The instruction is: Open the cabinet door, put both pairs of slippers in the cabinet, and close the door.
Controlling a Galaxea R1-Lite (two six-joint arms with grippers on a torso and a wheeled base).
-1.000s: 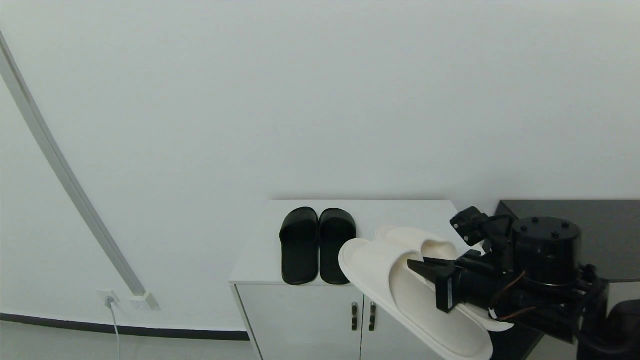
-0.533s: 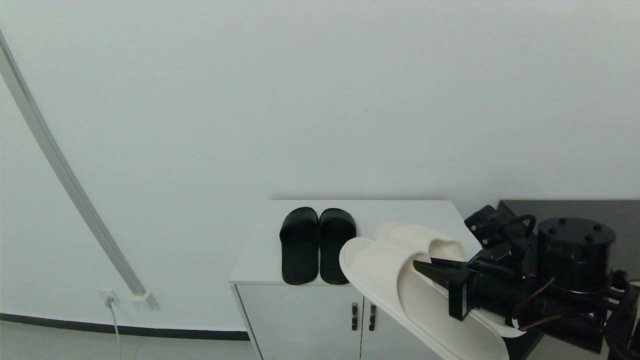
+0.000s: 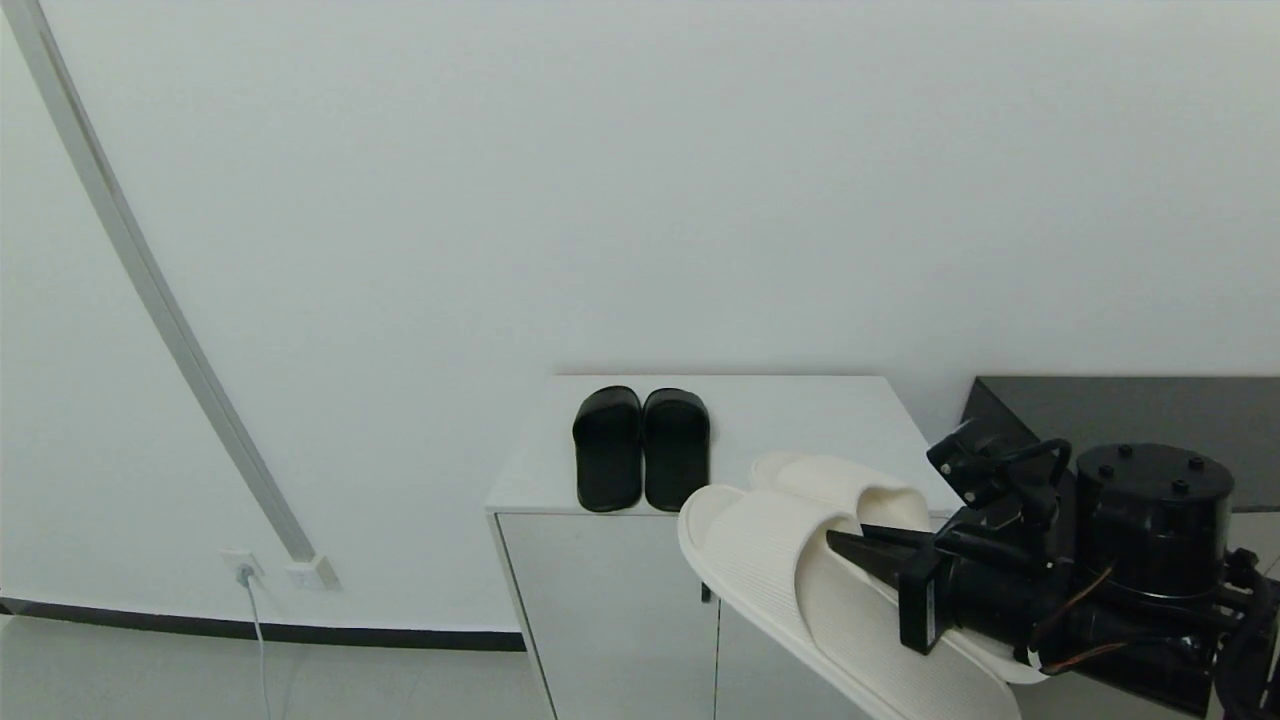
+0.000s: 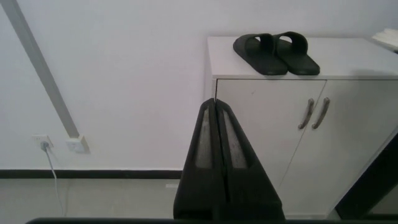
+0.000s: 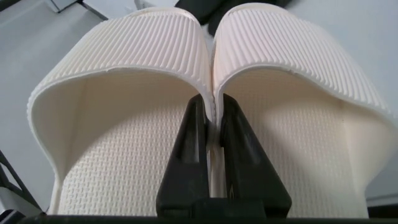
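A white cabinet [image 3: 600,600] stands against the wall with both doors closed; its two handles [image 4: 314,113] sit at the centre seam. A pair of black slippers [image 3: 642,448] [image 4: 277,53] lies on the left part of its top. My right gripper [image 3: 845,540] [image 5: 213,102] is shut on the inner edges of a pair of white slippers [image 3: 800,560] [image 5: 205,118], holding them side by side in the air, in front of the cabinet's right door. My left gripper [image 4: 216,102] is shut with nothing in it, low and well in front of the cabinet.
A dark table [image 3: 1130,405] stands right of the cabinet. A grey cable duct [image 3: 150,290] runs slantwise down the wall to a socket [image 3: 245,572] with a plugged cord near the floor. Open floor lies left of the cabinet.
The head view has shifted: the cabinet now looks smaller and sits higher. The right gripper, still holding the white slippers, has drawn back to the right and away from the cabinet top.
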